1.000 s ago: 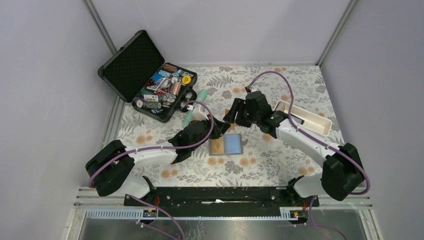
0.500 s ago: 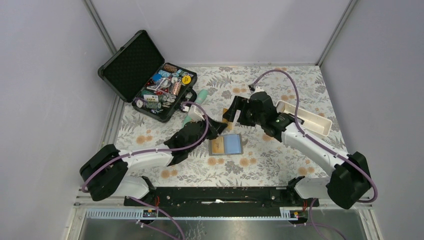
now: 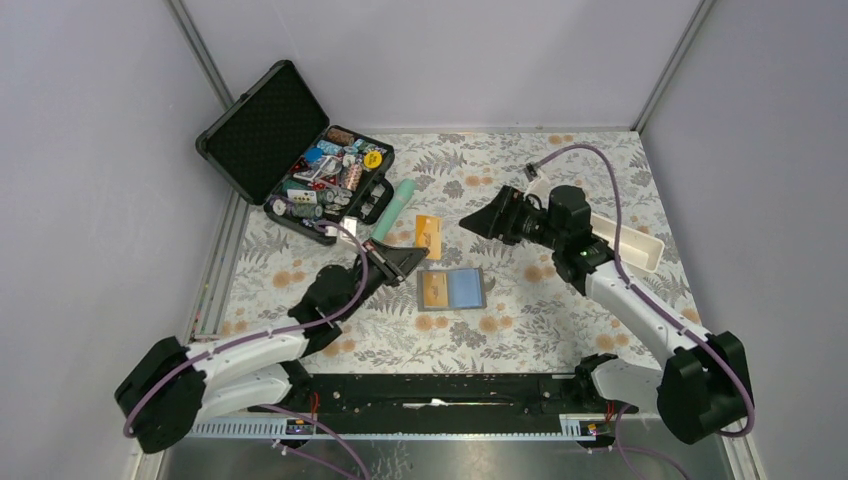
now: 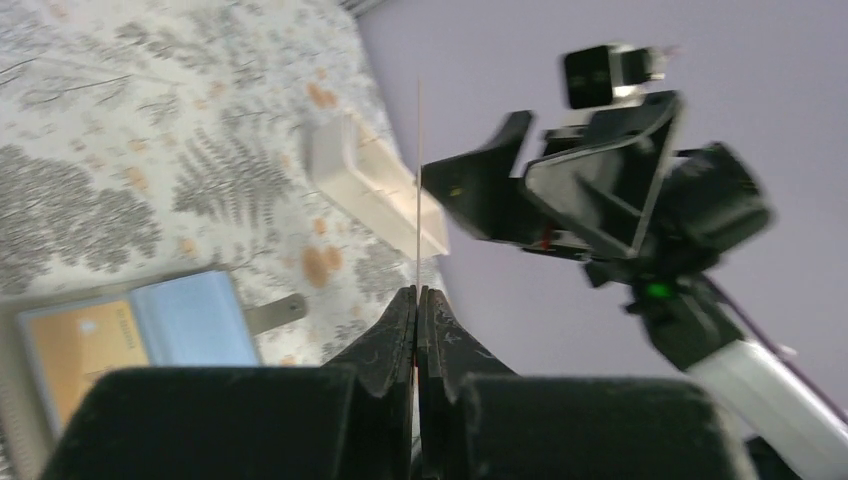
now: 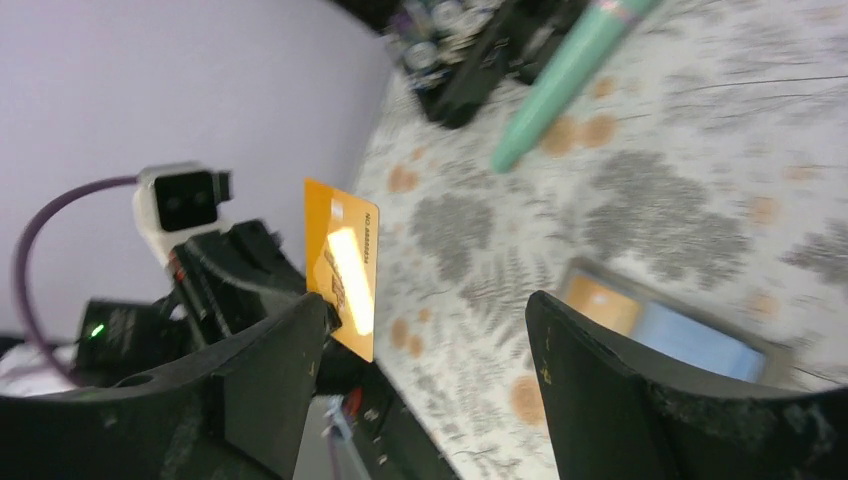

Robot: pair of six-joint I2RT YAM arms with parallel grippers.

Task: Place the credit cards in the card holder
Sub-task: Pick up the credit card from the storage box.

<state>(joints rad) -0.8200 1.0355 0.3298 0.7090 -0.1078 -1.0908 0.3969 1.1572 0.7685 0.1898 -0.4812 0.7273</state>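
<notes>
My left gripper (image 3: 418, 253) is shut on an orange-yellow credit card (image 3: 429, 236) and holds it upright above the table. In the left wrist view the card (image 4: 418, 180) shows as a thin edge rising from the closed jaws (image 4: 417, 295). My right gripper (image 3: 472, 221) hangs open to the right of the card, apart from it. The right wrist view shows the card's face (image 5: 342, 265) past my open fingers (image 5: 425, 305). The grey card holder (image 3: 451, 271) lies open on the table with an orange card (image 3: 434, 291) and a blue card (image 3: 466, 288) in it.
An open black case (image 3: 300, 150) full of small items stands at the back left, a mint-green tube (image 3: 393, 208) beside it. A white oblong tray (image 3: 620, 238) lies at the right, behind my right arm. The card holder (image 4: 10, 370) sits below and right of the left jaws.
The left gripper closed on the orange card and moved up and to the left with it. The right gripper opened, let go of the card and pulled away to the right.
</notes>
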